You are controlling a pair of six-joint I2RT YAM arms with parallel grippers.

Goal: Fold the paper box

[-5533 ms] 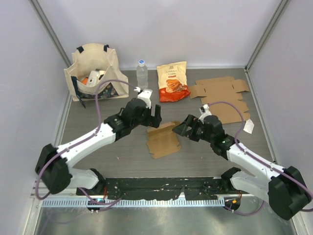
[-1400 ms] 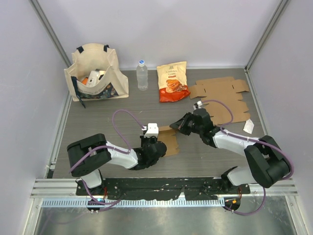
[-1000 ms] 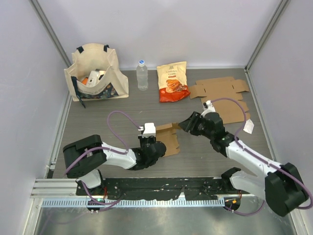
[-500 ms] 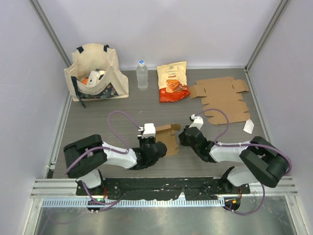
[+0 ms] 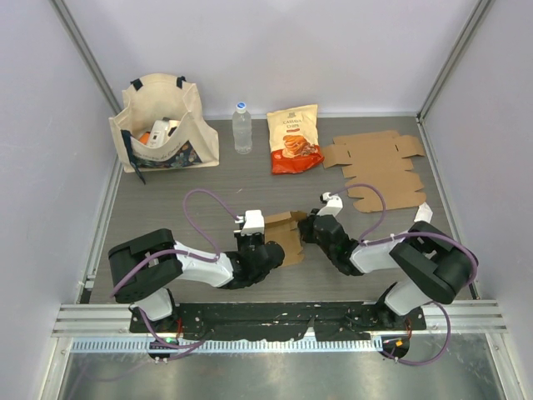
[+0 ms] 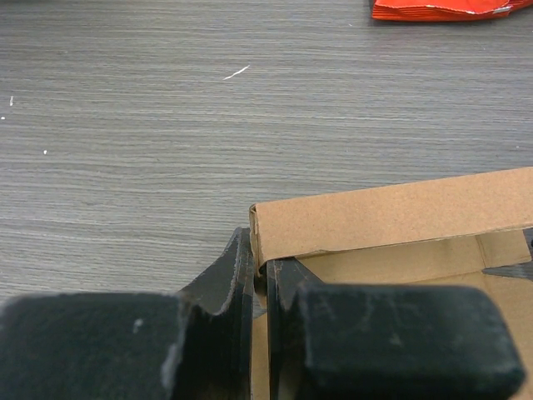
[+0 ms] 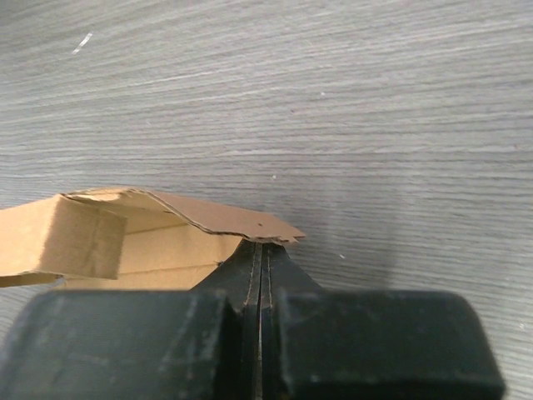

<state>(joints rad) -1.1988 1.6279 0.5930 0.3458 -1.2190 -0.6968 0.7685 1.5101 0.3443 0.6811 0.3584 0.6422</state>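
Overhead view of the bench (image 5: pixel 208 187) with both arms folded low over the paper box (image 5: pixel 288 235), which sits partly raised just toward 6 o'clock from the bench's centre, one wall upright and a flap lifted along its 12 o'clock edge. The left fingers (image 6: pixel 225 287) are clenched on the box's wall at its 10 o'clock corner, the cardboard edge caught in the narrow slit between them. The right fingers (image 7: pixel 241 279) are shut and pushing against a thin, ragged-edged flap at the box's 3 o'clock side. A second earlier the right arm reached out toward 2 o'clock, its fingers spread and clear of the box; half a second earlier it had drawn in beside the box, and it now pushes against it. The left arm's hold and pose match those of a second earlier, whereas several seconds back both arms were stretched forward and the box lay flatter. Unmoved throughout are the tote bag (image 5: pixel 162 125) at 10 o'clock, the water bottle (image 5: pixel 242 127) and chips packet (image 5: pixel 294 139) near 12 o'clock, and a flat cardboard blank (image 5: pixel 379 169) at 2 o'clock.
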